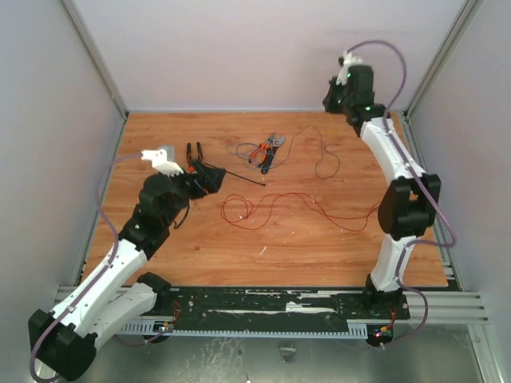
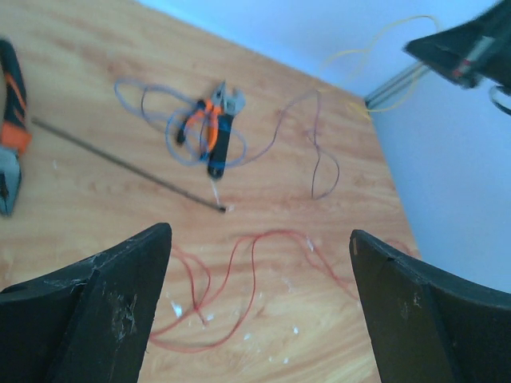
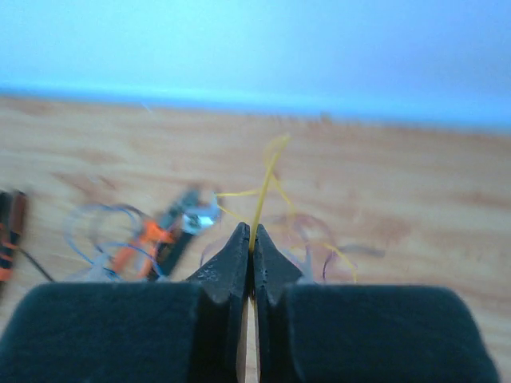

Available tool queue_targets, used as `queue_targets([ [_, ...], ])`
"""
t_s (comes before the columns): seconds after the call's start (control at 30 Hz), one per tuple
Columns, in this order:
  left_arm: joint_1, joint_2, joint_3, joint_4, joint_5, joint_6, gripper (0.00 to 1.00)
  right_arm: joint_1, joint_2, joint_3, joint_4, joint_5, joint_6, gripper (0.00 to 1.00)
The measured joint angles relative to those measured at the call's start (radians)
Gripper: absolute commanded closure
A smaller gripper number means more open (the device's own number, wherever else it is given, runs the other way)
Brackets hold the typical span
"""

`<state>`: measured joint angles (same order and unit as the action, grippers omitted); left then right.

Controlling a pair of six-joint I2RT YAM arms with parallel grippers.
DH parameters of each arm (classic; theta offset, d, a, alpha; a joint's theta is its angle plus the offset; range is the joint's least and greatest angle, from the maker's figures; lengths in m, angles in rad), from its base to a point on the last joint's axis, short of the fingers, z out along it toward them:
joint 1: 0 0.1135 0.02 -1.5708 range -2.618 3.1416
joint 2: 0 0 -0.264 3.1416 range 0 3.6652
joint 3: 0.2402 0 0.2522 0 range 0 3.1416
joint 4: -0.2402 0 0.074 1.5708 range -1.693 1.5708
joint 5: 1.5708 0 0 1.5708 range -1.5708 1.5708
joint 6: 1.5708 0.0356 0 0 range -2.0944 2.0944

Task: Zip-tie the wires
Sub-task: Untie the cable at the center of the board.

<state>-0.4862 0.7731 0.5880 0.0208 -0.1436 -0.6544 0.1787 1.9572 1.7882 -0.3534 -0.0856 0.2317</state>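
Top view: zip tie (image 1: pixel 246 176) flat on table (image 1: pixel 319 255), near-left of pliers (image 1: pixel 267 152). Long axis slants from near end of pliers toward left claw (image 1: pixel 212 177), that end just beside claw. Wires (image 1: pixel 239 211) lie loose on near side of pliers, trailing right.
Left wrist view: left claw spread wide, holding nothing. Zip tie ahead-left, red loops between jaws.
Right wrist view: right claw (image 3: pixel 250 239) pinched together on yellow strand (image 3: pixel 267 171), pliers to its left.
Judgement: left arm nearer zip tie.
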Motion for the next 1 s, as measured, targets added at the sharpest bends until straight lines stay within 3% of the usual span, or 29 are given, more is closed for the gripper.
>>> queue_targets([
  [0.2,0.133,0.182,0.273,0.005,0.147,0.077,0.02,0.0,-0.174,0.194,0.022,-0.112,-0.023,1.0],
  [0.4,0.148,0.377,0.452,0.1,0.27,0.157,0.02,0.0,-0.213,0.341,0.051,-0.262,-0.023,1.0],
  [0.77,0.149,0.656,0.644,0.328,0.463,0.148,0.02,0.0,-0.13,0.349,0.02,-0.392,-0.024,1.0],
  [1.0,0.129,0.847,0.861,0.406,0.547,0.132,0.02,0.0,-0.11,0.349,0.021,-0.478,-0.023,1.0],
])
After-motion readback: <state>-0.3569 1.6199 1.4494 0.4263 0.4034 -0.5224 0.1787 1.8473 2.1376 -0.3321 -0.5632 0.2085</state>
